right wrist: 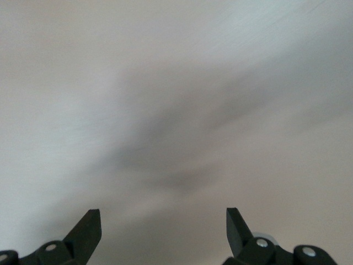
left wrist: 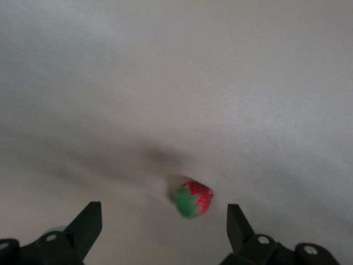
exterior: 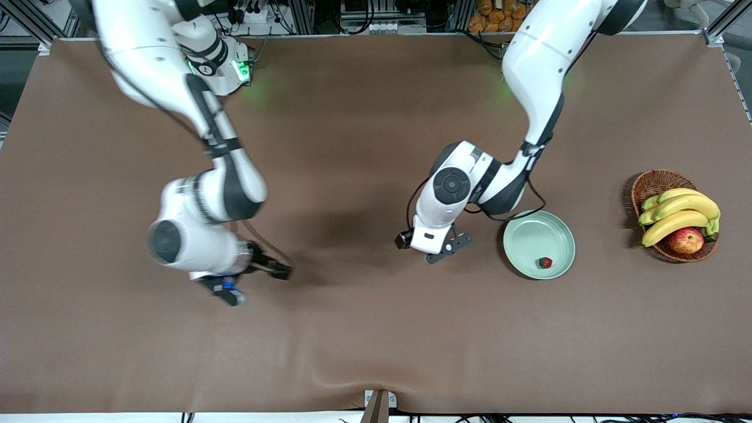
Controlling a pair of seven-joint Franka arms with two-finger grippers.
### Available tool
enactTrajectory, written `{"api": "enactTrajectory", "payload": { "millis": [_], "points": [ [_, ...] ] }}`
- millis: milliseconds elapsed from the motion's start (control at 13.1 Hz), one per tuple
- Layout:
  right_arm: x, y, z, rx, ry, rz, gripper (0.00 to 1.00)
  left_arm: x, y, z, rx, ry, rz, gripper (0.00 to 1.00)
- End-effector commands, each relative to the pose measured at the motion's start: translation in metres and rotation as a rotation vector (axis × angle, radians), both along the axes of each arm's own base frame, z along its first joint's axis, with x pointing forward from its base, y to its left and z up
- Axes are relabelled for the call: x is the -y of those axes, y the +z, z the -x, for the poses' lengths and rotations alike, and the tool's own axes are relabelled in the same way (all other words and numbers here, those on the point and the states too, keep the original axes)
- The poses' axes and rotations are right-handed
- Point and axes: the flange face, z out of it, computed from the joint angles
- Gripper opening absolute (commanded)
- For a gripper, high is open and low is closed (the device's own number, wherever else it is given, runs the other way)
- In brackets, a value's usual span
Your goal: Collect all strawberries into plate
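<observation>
Left gripper (left wrist: 164, 229) wide over a strawberry (left wrist: 194, 199) on the surface (exterior: 352, 329): centre, descend, pinch gently. Right gripper (right wrist: 163, 232) wide, empty. 1 strawberry (exterior: 546, 262) on plate (exterior: 529, 235).

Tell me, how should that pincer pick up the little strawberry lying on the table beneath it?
From straight above, the left pincer, open, should close across the red body of the strawberry. It lies on its side with the green cap facing sideways, so its rounded flanks are free.
</observation>
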Motion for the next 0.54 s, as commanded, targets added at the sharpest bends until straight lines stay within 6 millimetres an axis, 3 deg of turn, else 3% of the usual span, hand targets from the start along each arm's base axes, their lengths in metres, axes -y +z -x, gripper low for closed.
{"api": "enactTrajectory", "payload": {
  "millis": [0,153,459],
  "points": [
    [0.067,0.002,0.023,-0.026,0.108,0.001,1.0,0.009,-0.015,-0.008,0.035,0.016,0.022,0.94],
    [0.118,-0.001,0.033,-0.045,0.103,0.04,1.0,0.008,-0.021,-0.009,0.034,0.019,0.021,0.84],
    [0.201,-0.035,0.053,-0.1,0.308,0.148,1.0,0.017,-0.028,-0.005,0.036,0.009,0.026,0.71]
  ]
}}
